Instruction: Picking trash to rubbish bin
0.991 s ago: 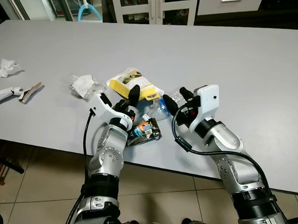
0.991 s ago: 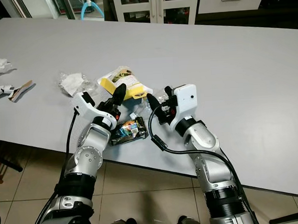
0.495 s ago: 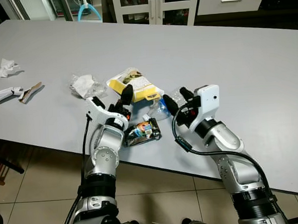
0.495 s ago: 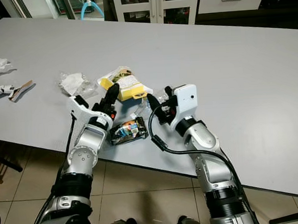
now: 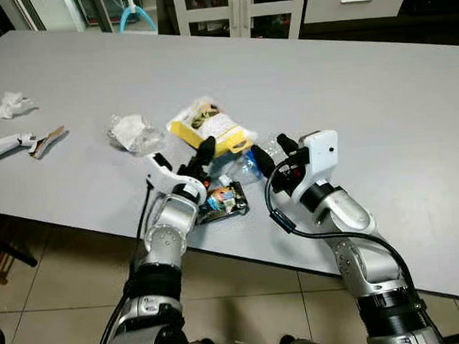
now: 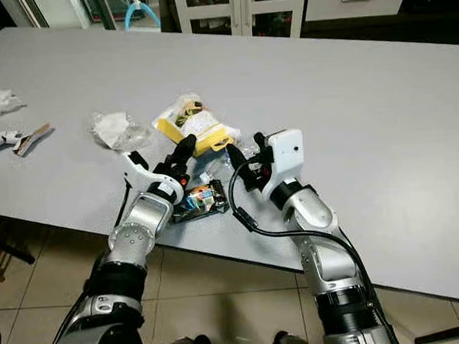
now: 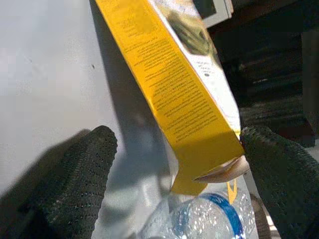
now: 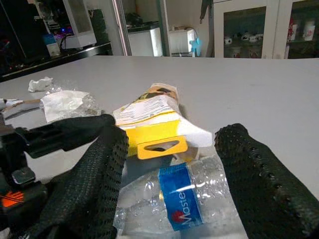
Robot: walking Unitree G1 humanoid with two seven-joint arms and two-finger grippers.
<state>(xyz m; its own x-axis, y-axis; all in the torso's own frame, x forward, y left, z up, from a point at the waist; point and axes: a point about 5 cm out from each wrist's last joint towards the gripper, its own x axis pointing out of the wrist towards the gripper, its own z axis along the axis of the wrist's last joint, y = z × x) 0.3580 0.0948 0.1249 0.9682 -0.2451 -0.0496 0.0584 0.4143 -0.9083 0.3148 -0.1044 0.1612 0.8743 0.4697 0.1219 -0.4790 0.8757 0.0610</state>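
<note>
A yellow snack packet [image 5: 210, 127] lies on the grey table [image 5: 380, 102], its near end tipped up against one finger of my left gripper [image 5: 184, 157]. That gripper is open, and the packet's [image 7: 184, 89] end sits between its two fingers. A crushed clear bottle [image 8: 179, 199] with a blue label lies between the spread fingers of my right gripper [image 5: 272, 153], which is open just above it. A dark snack wrapper [image 5: 222, 202] rests at the table's front edge, under my left wrist.
A tissue in clear plastic [image 5: 131, 132] lies left of the packet. Further left are torn paper wrappers [image 5: 24, 143] and a crumpled white tissue [image 5: 12, 104]. Cabinets [image 5: 236, 10] stand behind the table. Tiled floor [image 5: 59, 304] lies below the front edge.
My left gripper has dropped a little and turned, closing in on the yellow packet, whose near end has tipped up. My right arm has stayed still.
</note>
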